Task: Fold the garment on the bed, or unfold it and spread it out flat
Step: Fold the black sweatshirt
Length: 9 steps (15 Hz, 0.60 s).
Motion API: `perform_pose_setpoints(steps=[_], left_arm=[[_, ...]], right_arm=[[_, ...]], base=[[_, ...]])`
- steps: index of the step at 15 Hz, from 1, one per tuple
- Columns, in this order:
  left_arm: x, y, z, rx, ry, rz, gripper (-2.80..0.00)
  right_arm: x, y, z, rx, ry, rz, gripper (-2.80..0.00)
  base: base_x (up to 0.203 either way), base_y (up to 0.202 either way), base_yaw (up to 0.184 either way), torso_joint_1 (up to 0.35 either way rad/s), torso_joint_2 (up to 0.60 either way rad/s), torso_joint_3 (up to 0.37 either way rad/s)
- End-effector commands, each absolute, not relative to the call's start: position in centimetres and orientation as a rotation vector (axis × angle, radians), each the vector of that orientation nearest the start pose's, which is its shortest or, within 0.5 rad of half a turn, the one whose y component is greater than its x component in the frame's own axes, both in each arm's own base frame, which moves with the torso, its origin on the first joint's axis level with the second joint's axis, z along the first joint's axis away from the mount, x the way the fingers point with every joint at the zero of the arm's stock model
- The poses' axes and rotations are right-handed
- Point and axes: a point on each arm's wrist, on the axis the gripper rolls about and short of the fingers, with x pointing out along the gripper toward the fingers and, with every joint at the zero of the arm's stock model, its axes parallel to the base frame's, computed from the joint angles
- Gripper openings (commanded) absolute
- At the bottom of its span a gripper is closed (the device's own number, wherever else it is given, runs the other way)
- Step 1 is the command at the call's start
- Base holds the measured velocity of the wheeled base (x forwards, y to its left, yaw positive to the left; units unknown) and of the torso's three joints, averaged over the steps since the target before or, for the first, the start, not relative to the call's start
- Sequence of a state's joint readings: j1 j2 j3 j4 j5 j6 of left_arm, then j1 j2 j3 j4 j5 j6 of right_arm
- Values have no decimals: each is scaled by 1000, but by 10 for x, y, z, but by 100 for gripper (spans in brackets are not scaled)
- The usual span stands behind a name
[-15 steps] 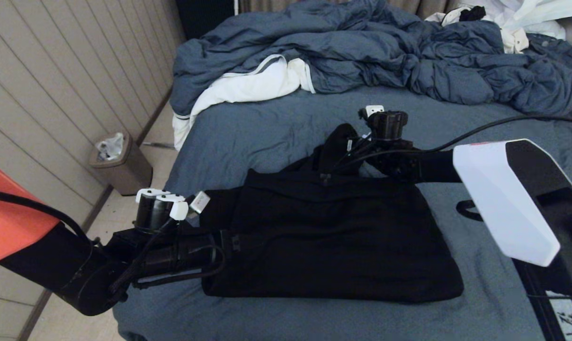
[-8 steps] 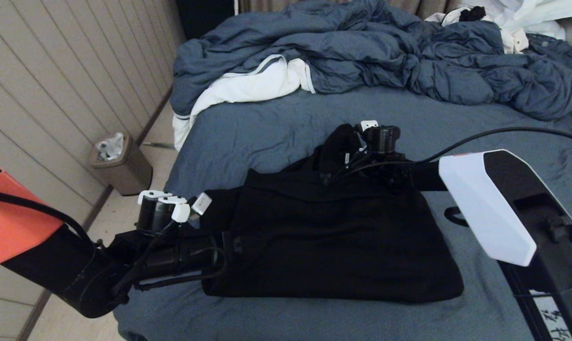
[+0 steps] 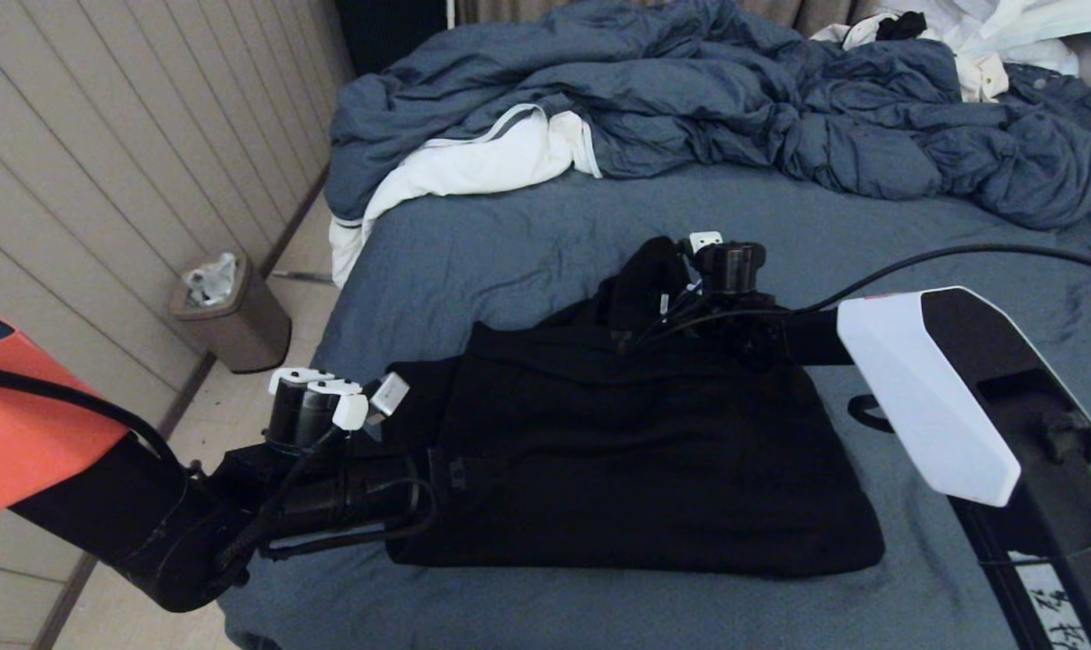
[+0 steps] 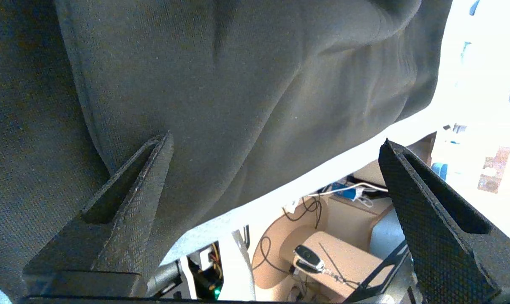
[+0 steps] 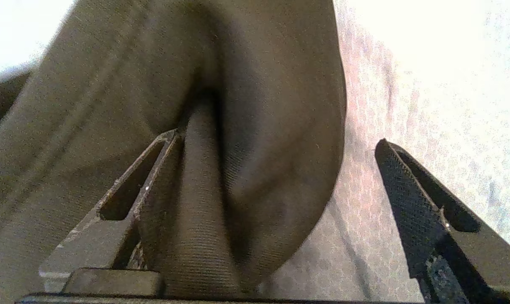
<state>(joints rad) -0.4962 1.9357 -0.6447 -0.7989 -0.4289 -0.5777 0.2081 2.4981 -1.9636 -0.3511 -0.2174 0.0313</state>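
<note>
On the near half of the bed point(image 3: 527, 235) we have the garment point(image 3: 627, 460) lying as a mostly flat black rectangle, long axis running left-right across our front, with a bunched lump, probably the hood, rising at its far edge. Our left gripper point(image 4: 276, 169) sits low at the garment's left end, near the bed's left edge; fingers spread wide, 1 finger point(image 4: 141, 177) against the cloth, the other clear of it, nothing pinched. Our right gripper point(image 5: 276, 169) is at the far edge by the lump; fingers also spread wide, a fold of cloth bulging between them, 1 finger touching it, the other over bare sheet. So neither arm holds anything. We judge the next move turns on the right gripper: it's the closer one to the lump, cloth is already in the gap, closing should catch it. Crumpled duvet point(image 3: 690, 99) lies well beyond, apart from the garment.
</note>
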Motion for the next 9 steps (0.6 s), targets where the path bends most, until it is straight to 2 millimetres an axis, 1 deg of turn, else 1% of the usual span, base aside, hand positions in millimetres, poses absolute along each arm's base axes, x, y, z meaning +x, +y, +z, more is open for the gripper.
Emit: perform_pose_setpoints(steps=[1,4,5,9], left_arm=[[274,-159,86,-511,755,-734,0],[274,-160,86,-510,756,-737,0],[273,-160,85,-510,757,-738,0],[273,-160,85,-509,759,-737,0]], right_arm=[[516,104,148,-1,155,-12,0],[514,106,154,2,143,-13,0],[514,106,154,1,148,-15,-280],[516,106,147,-4,160,-9,-280]], base=[[0,0,0,0,0,0],[0,0,0,0,0,0],[0,0,0,0,0,0],[0,0,0,0,0,0]])
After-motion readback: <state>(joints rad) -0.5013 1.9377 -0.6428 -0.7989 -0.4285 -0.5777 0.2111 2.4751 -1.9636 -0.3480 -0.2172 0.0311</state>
